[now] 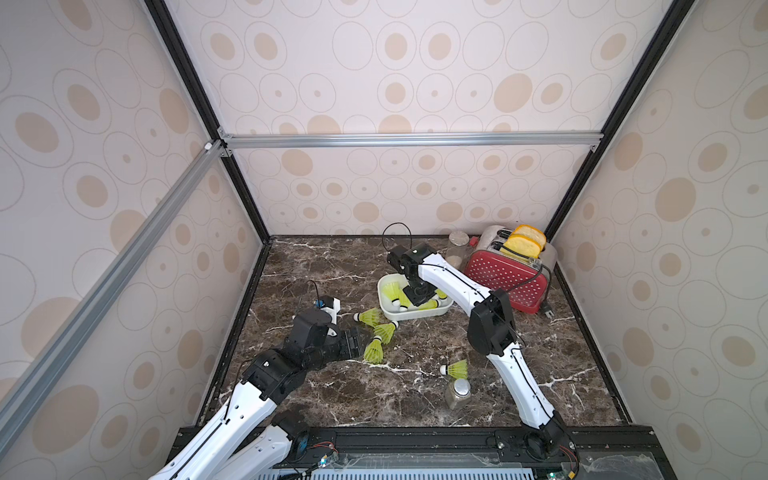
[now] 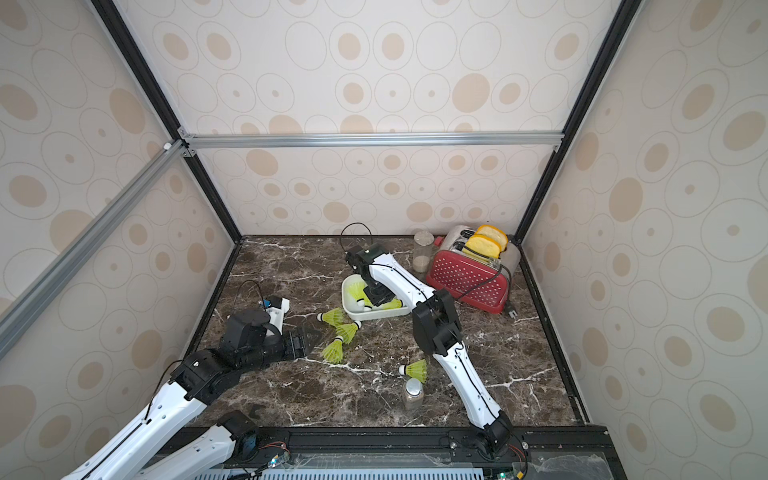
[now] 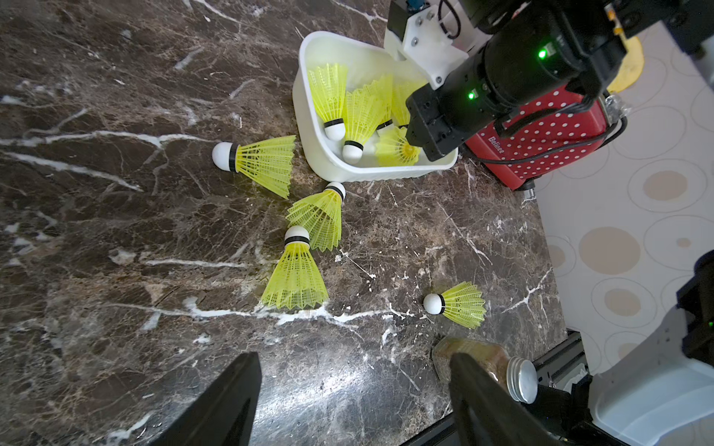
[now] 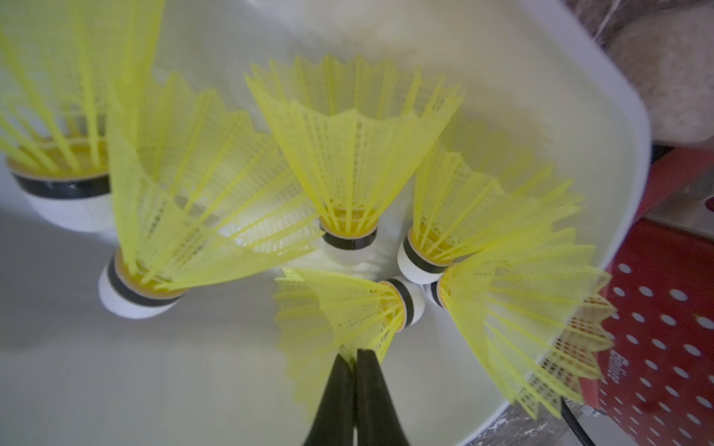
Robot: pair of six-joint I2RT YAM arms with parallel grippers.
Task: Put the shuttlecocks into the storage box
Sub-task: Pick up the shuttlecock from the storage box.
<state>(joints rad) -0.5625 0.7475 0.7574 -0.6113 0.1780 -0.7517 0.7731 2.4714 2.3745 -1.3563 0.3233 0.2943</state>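
Counting about six neon yellow-green plastic shuttlecocks [image 4: 349,154] already in the shallow white glossy storage box [image 3: 386,175], with four left on the dark marble tabletop [image 3: 116,231]. Pinching one skirt inside the box with the closed right jaws; holding nothing in the wide-apart left jaws. Hard to check in both top views, with the right arm [image 1: 449,278] over the box.

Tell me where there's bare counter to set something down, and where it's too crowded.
Bare marble lies at the back left, between the back wall, the left wall and the storage box. Another patch runs along the front, between the left arm and the front jar. Crowded: three shuttlecocks beside the box, and the toaster corner.
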